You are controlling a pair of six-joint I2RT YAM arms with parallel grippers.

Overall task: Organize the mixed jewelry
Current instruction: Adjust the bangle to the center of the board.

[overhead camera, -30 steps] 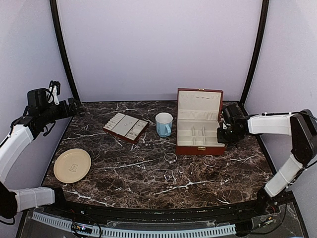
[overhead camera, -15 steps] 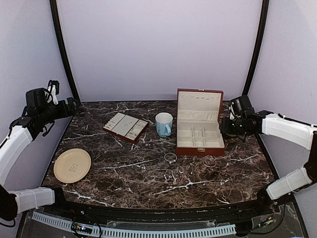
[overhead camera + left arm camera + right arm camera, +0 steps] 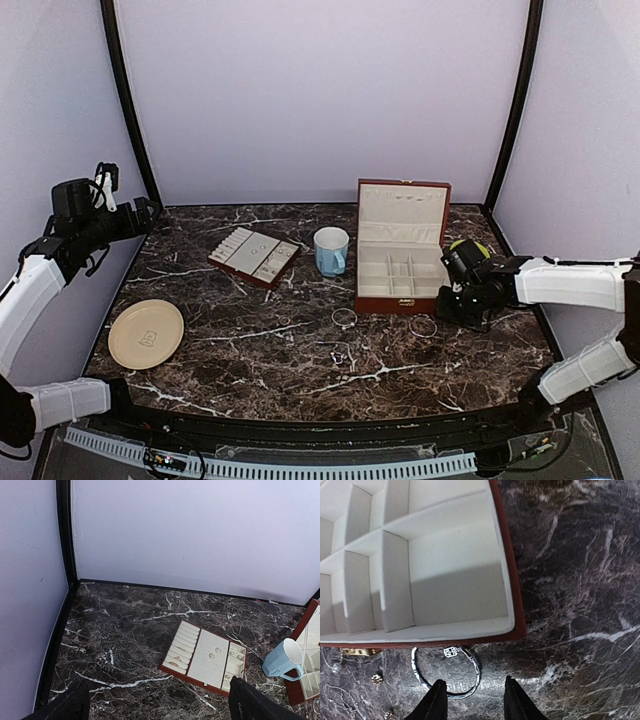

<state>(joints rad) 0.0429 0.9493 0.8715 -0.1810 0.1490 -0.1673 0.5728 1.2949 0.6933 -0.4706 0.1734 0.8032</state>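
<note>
**Right end effector spread above a bangle at the box front**

Seen from above, the right end effector [image 3: 452, 305] hangs low over the dark marble surface [image 3: 250, 385], at about 4 o'clock from the open jewelry box [image 3: 403, 250]. In the right wrist view its fingers [image 3: 436, 702] stand parted and pinch nothing. One tip overlaps the near rim of a bangle [image 3: 451, 652], and the other tip sits outside the ring, so part of the bangle's rim lies between them. Whether either tip touches the wire cannot be told. This bangle, which carries a small charm, lies flat on the surface just beside the box's front wall, at 5 o'clock from the box.

A second bangle [image 3: 344, 317] lies at 7 o'clock from the box, near its front corner. A scatter of small pieces [image 3: 340, 355] and a fine chain lies at 6 o'clock from that second bangle, near the middle of the surface. The box compartments in the wrist view show only their cream lining.

The left end effector [image 3: 143, 215] is held high at the surface's 10 o'clock corner, with its fingers [image 3: 65, 707] spread wide and holding nothing. It is well apart from the slotted tray [image 3: 207, 665], which holds a few rings and studs. A blue mug [image 3: 331, 250] stands between the tray and the box. A tan plate [image 3: 146, 333] lies at 8 o'clock on the surface.
</note>
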